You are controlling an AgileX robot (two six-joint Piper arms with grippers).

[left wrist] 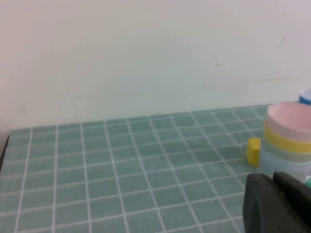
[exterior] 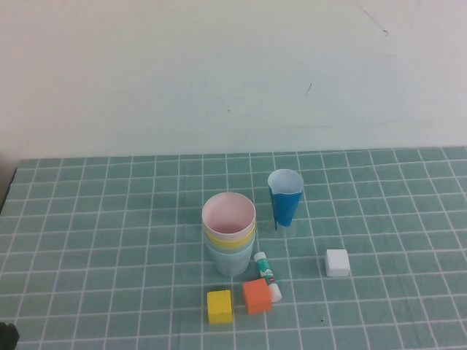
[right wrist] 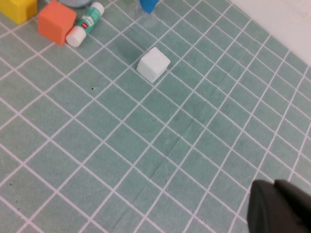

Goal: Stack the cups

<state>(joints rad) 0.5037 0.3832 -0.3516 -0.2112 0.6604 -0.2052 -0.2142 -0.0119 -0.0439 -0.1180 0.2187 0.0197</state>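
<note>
Yellow block [exterior: 220,306] and orange block [exterior: 256,296] nearest; stacked cups [exterior: 229,240] behind them, mid-worktop [exterior: 109,240].
Pink sits topmost, over yellow, green and light blue. Left gripper [left wrist: 279,206] and right gripper [right wrist: 282,208] hang clear of the stack, fingers closed, holding nothing. Dark blue cup [exterior: 284,200] stands apart.

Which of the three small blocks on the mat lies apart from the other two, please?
The white block, alone on the robot's right. The yellow block and orange block sit side by side in front of the stacked cups.
</note>
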